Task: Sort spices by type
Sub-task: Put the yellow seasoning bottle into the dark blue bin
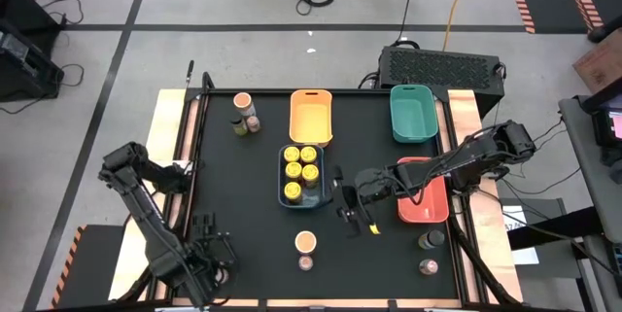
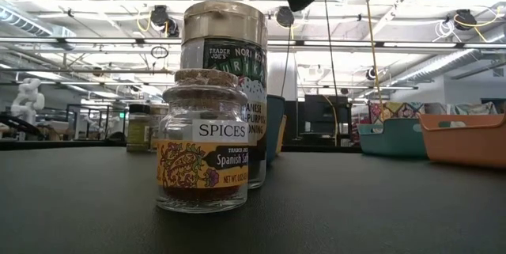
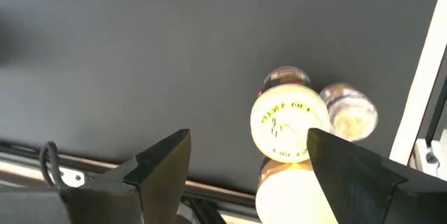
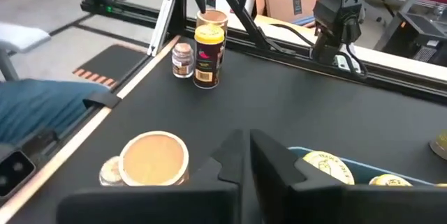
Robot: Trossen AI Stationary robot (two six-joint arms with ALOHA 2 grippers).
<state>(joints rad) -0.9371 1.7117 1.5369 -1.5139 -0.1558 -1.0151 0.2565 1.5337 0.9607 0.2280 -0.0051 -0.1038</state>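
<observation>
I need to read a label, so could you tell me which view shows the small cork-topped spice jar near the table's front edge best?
The low view: the cork-topped jar fills the frame and its label is readable. The high view shows only its small top, just in front of a wider tub. The right wrist view catches a sliver beside that tub; in the left wrist view I cannot pick it out.

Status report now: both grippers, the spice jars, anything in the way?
Right gripper shut, empty, beside blue tray. Left gripper open, parked at table's near-left edge. Five yellow-lidded jars in blue tray; others loose. Nothing in the way.
</observation>
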